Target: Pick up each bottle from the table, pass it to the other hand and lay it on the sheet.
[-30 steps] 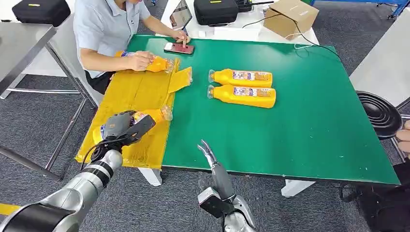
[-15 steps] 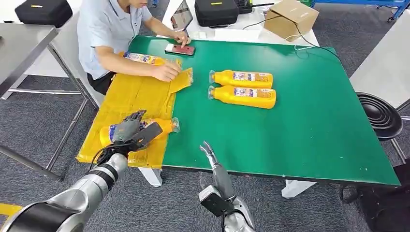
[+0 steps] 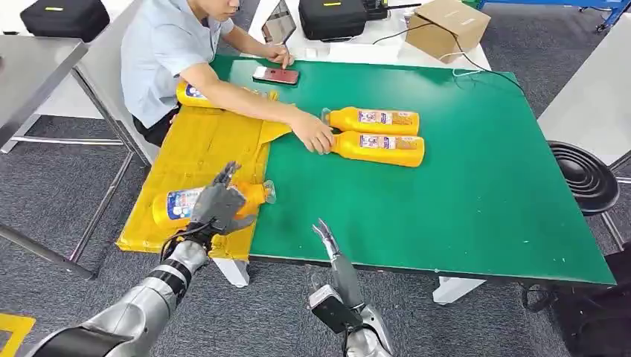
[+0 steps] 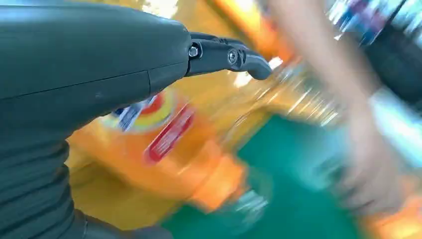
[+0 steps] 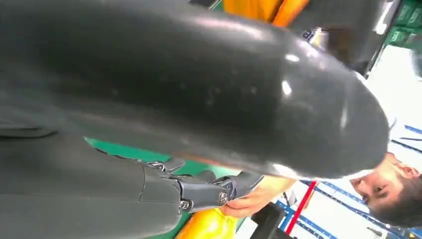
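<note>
L hand over bottle on sheet, fingers spread.

Head view: left hand (image 3: 218, 205) fingers splayed above the bottle (image 3: 178, 204), which lies on the yellow sheet (image 3: 195, 145) at table (image 3: 461, 193) 8 o'clock; looks let go. Right hand (image 3: 324, 239) at 6 o'clock edge, holds nothing, fingers look straight. Risk: cap overhangs sheet edge, a knock on pull-back could roll it off. Person's hand (image 3: 313, 134) on nearer of two bottles (image 3: 372, 134) at center, blocks next pick; phone (image 3: 275, 74) at 11.
L wrist: blurred; bottle under palm, fingers off it.
R wrist: fingers partly hidden, can't tell.
</note>
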Robot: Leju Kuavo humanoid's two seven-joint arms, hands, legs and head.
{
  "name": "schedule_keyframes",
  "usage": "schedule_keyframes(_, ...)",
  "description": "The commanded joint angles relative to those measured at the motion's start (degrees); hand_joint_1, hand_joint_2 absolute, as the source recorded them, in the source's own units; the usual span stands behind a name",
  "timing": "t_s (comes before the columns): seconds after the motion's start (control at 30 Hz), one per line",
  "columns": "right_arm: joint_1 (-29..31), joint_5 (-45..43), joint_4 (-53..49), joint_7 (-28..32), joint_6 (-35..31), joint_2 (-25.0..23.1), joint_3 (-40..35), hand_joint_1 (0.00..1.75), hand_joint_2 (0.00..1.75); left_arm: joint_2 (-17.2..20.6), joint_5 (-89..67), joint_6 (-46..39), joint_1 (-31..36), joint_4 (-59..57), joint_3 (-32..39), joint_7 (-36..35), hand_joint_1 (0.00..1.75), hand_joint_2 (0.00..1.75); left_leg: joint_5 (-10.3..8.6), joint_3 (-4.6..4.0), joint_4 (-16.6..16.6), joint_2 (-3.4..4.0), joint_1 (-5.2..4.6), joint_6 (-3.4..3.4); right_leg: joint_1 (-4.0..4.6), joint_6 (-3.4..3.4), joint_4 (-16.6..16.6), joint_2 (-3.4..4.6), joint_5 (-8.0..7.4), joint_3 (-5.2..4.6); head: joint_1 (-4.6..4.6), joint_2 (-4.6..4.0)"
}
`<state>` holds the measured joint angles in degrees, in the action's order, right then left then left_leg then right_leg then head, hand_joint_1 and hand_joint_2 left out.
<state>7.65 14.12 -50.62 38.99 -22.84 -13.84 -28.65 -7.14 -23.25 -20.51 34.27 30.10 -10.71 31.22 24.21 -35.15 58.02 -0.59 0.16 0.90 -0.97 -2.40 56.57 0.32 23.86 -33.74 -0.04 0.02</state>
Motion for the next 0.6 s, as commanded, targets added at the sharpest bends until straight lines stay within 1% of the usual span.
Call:
schedule_keyframes(0.03, 1.2, -1.2, 2.5, 1.0, -2.8, 1.3, 0.0, 0.00, 0.00, -3.4, 17.5, -6.0, -6.1, 27.3, 1.8, 3.9, 0.00, 1.75, 0.09, 0.00, 0.0, -0.01, 0.06, -0.04, 0.08, 0.09, 0.0, -0.08, 0.08, 0.06, 0.00, 0.00)
schedule_keyframes(0.1, 1.1, -1.4, 1.3, 1.0, -3.9, 1.8, -0.8, 0.00, 0.00, -3.5, 21.7, -7.8, -8.9, 36.5, 0.8, 8.0, 0.00, 1.75, 0.08, -0.05, 0.0, 0.00, 0.05, -0.03, 0.07, 0.08, 0.0, -0.08, 0.07, -0.01, 0.00, 0.00)
schedule_keyframes(0.13, 1.0, -1.0, 1.1, 1.0, -5.0, 2.3, -0.9, 0.00, 0.00, -3.1, 27.8, -4.4, -11.3, 43.4, 0.2, 4.0, 0.00, 1.75, 0.15, -0.01, 0.1, 0.04, 0.08, -0.05, 0.10, 0.12, 0.0, -0.05, 0.12, 0.06, 0.00, 0.00)
schedule_keyframes(0.17, 0.7, -0.6, 0.7, 1.0, -6.0, 2.8, -0.1, 0.00, 0.00, -3.7, 35.5, -1.0, -12.9, 48.4, 0.9, 0.8, 0.00, 1.75, 0.11, -0.11, 0.0, 0.08, 0.05, -0.03, 0.07, 0.08, 0.0, 0.01, 0.08, -0.08, 0.00, 0.00)
schedule_keyframes(0.2, 0.3, 0.1, -0.5, 1.0, -6.7, 3.7, 0.4, 0.00, 0.00, -3.6, 38.7, -1.0, -14.5, 53.2, 0.9, 0.2, 0.00, 1.75, 0.18, -0.01, 0.1, 0.13, 0.07, -0.04, 0.10, 0.11, 0.0, 0.03, 0.12, 0.02, 0.00, 0.00)
schedule_keyframes(0.23, 0.2, 2.5, -1.8, 0.7, -8.5, 5.3, 0.7, 0.00, 1.75, -3.1, 40.8, -2.3, -16.8, 58.6, 1.1, -0.3, 0.00, 1.75, 0.13, -0.10, 0.0, 0.10, 0.05, -0.02, 0.07, 0.08, 0.0, 0.02, 0.09, -0.08, -0.02, 0.00)
schedule_keyframes(0.27, 0.1, 3.8, -3.1, 0.2, -9.0, 6.4, 1.4, 0.00, 1.75, -2.3, 41.2, -3.3, -18.3, 61.7, 1.0, -0.5, 0.00, 1.75, 0.18, -0.04, 0.1, 0.17, 0.06, -0.02, 0.08, 0.09, 0.0, 0.07, 0.11, -0.03, -0.02, 0.00)
schedule_keyframes(0.33, 0.2, 9.0, -5.2, -2.8, -11.0, 8.8, 2.9, 0.00, 1.75, -1.0, 41.7, -3.8, -21.0, 65.3, 1.2, -0.8, 0.00, 1.75, 0.17, -0.02, 0.0, 0.18, 0.05, -0.02, 0.08, 0.09, 0.0, 0.09, 0.09, -0.01, -0.02, 0.00)
schedule_keyframes(0.37, 0.5, 10.3, -5.6, -3.3, -10.7, 9.3, 3.3, 0.00, 1.75, -0.7, 41.7, -3.9, -21.6, 65.4, 1.3, -0.8, 0.00, 1.75, 0.17, -0.01, 0.0, 0.32, 0.01, -0.02, 0.03, 0.07, 0.0, 0.20, 0.06, -0.07, 0.00, 0.00)
schedule_keyframes(0.4, 1.2, 14.5, -5.9, -6.3, -13.4, 10.8, 4.5, 0.00, 1.75, 0.1, 40.9, -3.7, -23.2, 65.4, 1.0, -0.7, 0.00, 1.75, 0.09, -0.13, 0.0, 0.20, -0.02, -0.01, -0.01, 0.05, 0.0, 0.10, 0.02, -0.16, -0.02, 0.00)
schedule_keyframes(0.47, 1.8, 16.9, -6.6, -7.9, -12.9, 12.1, 6.7, 0.00, 1.75, 0.0, 40.5, -3.2, -24.5, 64.7, 1.1, -0.1, 0.00, 1.75, 0.08, -0.06, -0.1, 0.17, -0.05, 0.00, -0.03, 0.04, -0.1, 0.11, 0.02, -0.09, 0.00, 0.00)
schedule_keyframes(0.5, 3.6, 23.2, -4.7, -12.5, -15.0, 13.3, 8.0, 0.00, 1.75, 0.0, 40.0, -3.3, -25.6, 64.3, 1.1, -0.1, 0.00, 1.75, 0.14, 0.06, -0.1, 0.19, -0.02, -0.02, 0.00, 0.08, -0.1, 0.11, 0.06, 0.05, 0.00, 0.00)
schedule_keyframes(0.53, 4.4, 24.2, -4.0, -13.3, -14.7, 14.0, 8.9, 0.00, 1.75, -0.1, 39.7, -3.2, -25.8, 63.8, 0.8, -0.1, 0.00, 1.75, 0.09, -0.04, -0.1, 0.16, -0.03, -0.01, -0.01, 0.05, -0.1, 0.10, 0.02, -0.05, -0.02, 0.00)
schedule_keyframes(0.57, 5.2, 25.8, -2.9, -14.0, -14.7, 14.3, 9.8, 0.00, 1.75, -0.2, 39.2, -3.3, -26.0, 63.4, 0.8, 0.3, 0.00, 1.75, 0.13, 0.04, 0.0, 0.24, -0.03, -0.02, 0.00, 0.08, -0.1, 0.16, 0.03, 0.02, -0.02, 0.00)
schedule_keyframes(0.6, 8.4, 34.4, 1.7, -19.7, -17.2, 15.7, 9.8, 0.00, 1.75, -0.4, 38.3, -3.5, -26.4, 63.0, 0.3, 0.4, 0.00, 1.75, 0.06, -0.10, 0.0, 0.13, -0.06, 0.00, -0.04, 0.04, -0.1, 0.08, 0.00, -0.09, 0.00, 0.00)
